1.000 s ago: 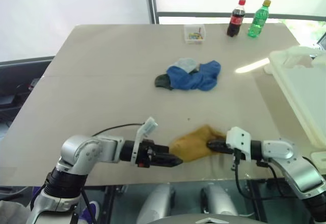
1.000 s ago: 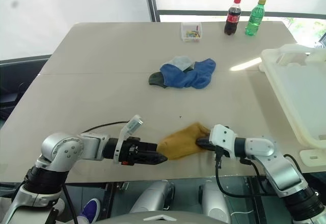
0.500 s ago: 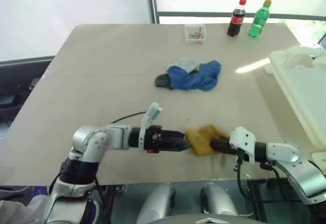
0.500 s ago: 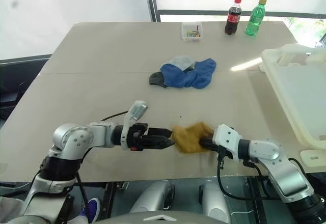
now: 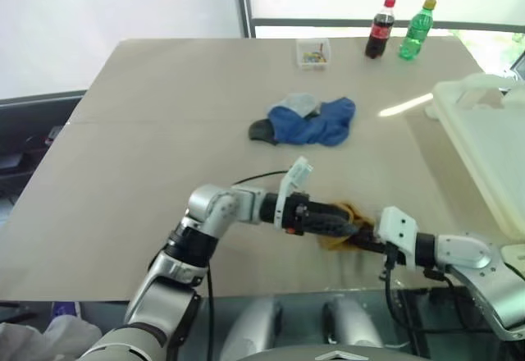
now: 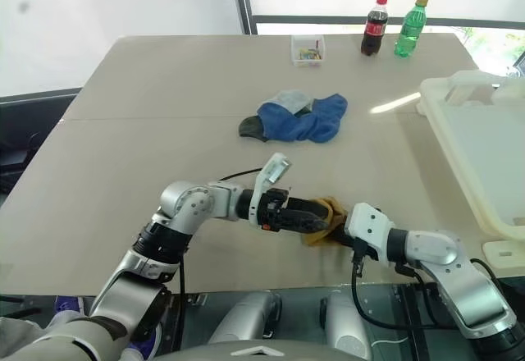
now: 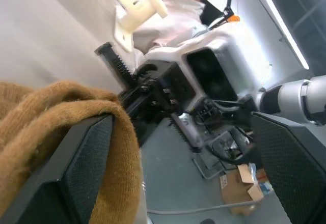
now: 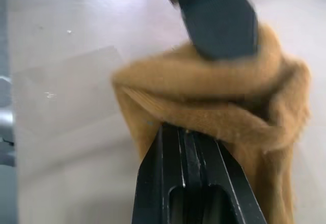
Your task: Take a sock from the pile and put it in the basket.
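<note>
Since a second ago, the spread left gripper [image 5: 351, 226] has swung right onto the mustard sock [image 6: 328, 221] pinched by the right gripper [image 6: 338, 230], bunching it.

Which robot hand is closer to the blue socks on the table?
Left. The left gripper reaches in from the near side of the blue socks, at the yellow sock. The right gripper sits slightly nearer the table edge, pinching that sock.
</note>
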{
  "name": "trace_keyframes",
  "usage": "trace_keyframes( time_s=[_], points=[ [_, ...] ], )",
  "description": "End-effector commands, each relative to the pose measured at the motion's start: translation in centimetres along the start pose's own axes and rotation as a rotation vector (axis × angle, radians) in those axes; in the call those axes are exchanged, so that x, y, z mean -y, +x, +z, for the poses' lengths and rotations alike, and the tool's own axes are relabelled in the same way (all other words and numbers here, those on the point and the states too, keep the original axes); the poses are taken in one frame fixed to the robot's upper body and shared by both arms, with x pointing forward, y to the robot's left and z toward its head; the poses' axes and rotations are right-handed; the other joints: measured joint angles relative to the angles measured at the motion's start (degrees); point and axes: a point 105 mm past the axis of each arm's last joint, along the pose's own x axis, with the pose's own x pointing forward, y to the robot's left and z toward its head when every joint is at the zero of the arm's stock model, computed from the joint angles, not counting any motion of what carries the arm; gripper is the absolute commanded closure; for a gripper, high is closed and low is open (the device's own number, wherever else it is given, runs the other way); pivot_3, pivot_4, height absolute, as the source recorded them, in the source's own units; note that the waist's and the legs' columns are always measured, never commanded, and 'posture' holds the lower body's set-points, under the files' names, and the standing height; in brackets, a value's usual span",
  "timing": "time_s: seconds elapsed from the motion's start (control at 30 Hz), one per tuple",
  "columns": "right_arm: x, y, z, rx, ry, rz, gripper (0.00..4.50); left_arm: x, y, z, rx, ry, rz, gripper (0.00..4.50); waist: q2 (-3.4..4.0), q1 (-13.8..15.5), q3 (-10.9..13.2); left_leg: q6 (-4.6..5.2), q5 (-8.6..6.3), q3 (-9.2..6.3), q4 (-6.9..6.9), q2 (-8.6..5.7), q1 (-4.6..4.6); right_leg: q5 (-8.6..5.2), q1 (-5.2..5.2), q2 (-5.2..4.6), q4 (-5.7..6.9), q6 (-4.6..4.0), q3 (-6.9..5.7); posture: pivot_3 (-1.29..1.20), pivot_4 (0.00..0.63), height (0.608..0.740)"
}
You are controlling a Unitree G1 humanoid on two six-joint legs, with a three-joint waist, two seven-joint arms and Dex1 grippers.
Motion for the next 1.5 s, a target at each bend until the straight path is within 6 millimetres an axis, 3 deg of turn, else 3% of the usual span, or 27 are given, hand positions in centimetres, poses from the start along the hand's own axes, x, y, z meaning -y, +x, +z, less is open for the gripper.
trace_keyframes(
  time_s=[0.03,0.17,0.27,0.43,0.63,0.83,1.0,1.07,1.13,1.27,1.4,1.5],
  points=[
    [-0.7,-1.6,2.2,0.024,-0.021,0.008,4.47,-1.7,1.5,0.3,0.014,-0.033,0.045,0.0,0.01,0.2,-0.01,0.0,0.0,0.0,0.0,-0.01,0.0,0.0,0.0,-0.01,0.0,0.0,-0.01,0.0,0.15,0.74],
    [-1.4,-2.6,4.0,0.079,0.027,-0.009,4.47,-3.6,2.4,-0.6,-0.031,-0.068,0.116,0.0,-0.1,0.12,0.03,0.01,0.0,-0.09,0.09,-0.04,-0.09,0.0,0.03,-0.04,-0.03,0.02,-0.11,0.0,0.15,0.74],
    [-0.9,-2.9,4.6,0.106,0.048,-0.069,4.47,-3.5,2.3,-0.3,-0.013,-0.062,0.097,0.0,-0.11,0.05,0.01,0.01,0.0,-0.11,0.09,-0.04,0.01,0.0,0.14,-0.05,-0.03,0.03,-0.12,0.0,0.15,0.74],
    [0.1,-2.6,4.6,0.126,0.084,-0.156,4.47,0.4,-0.7,2.9,0.146,0.067,-0.07,0.0,-0.1,-0.4,0.02,0.01,0.0,-0.11,0.1,-0.02,0.06,0.01,0.14,-0.05,0.01,0.05,-0.1,0.0,0.15,0.74],
    [1.4,-1.6,4.9,0.171,0.117,-0.198,4.47,2.6,-3.7,2.6,0.161,0.152,-0.056,0.0,-0.08,-0.14,0.01,0.0,0.0,-0.09,0.08,-0.01,0.0,0.01,0.04,-0.05,0.05,0.04,-0.07,0.0,0.15,0.74],
    [1.4,0.2,2.1,0.046,0.126,-0.171,4.47,3.1,-6.1,1.7,0.16,0.367,0.089,0.0,-0.07,-0.14,0.02,0.0,0.0,-0.11,0.07,-0.01,-0.02,0.01,0.03,-0.05,0.02,0.03,-0.08,0.0,0.15,0.74],
    [1.9,-0.2,-1.6,-0.082,0.177,-0.207,4.47,3.1,-8.1,1.5,0.183,0.596,0.221,0.0,-0.06,0.07,0.01,0.0,0.0,-0.07,0.05,-0.01,-0.01,0.02,0.01,-0.07,0.02,0.03,-0.05,0.0,0.15,0.74],
    [2.3,-0.5,-2.2,-0.087,0.175,-0.23,4.47,3.1,-8.8,1.4,0.199,0.71,0.259,0.0,-0.06,0.08,0.01,0.0,0.0,-0.08,0.05,-0.01,-0.01,0.02,0.04,-0.09,-0.04,0.03,-0.08,0.0,0.15,0.74],
    [2.6,-0.9,-1.1,-0.039,0.159,-0.24,4.47,3.0,-9.4,0.6,0.168,0.73,0.27,0.0,-0.06,0.03,0.01,0.0,0.0,-0.06,0.04,-0.02,-0.01,0.02,0.06,-0.11,-0.06,0.03,-0.07,0.0,0.15,0.74],
    [2.2,-1.7,2.8,0.108,0.169,-0.202,3.18,2.7,-10.8,-1.1,0.082,0.756,0.27,0.0,-0.03,0.0,0.03,0.02,-0.01,-0.09,0.01,-0.01,-0.02,0.02,0.05,-0.11,-0.06,0.03,-0.11,0.0,0.15,0.74],
    [2.9,-2.8,4.4,0.12,0.131,-0.265,1.33,3.4,-12.4,-1.1,0.046,0.79,0.257,0.0,-0.01,-0.15,0.04,0.21,-0.12,-0.11,-0.04,0.0,-0.02,0.02,0.03,-0.08,-0.06,0.03,-0.11,0.0,0.15,0.74],
    [3.2,-2.6,3.5,0.047,0.081,-0.301,1.33,3.9,-12.8,-0.7,0.047,0.798,0.257,0.0,-0.01,-0.08,0.04,0.22,-0.13,-0.1,-0.04,0.0,-0.02,0.02,0.03,-0.09,-0.06,0.03,-0.11,0.0,0.15,0.74]
  ],
)
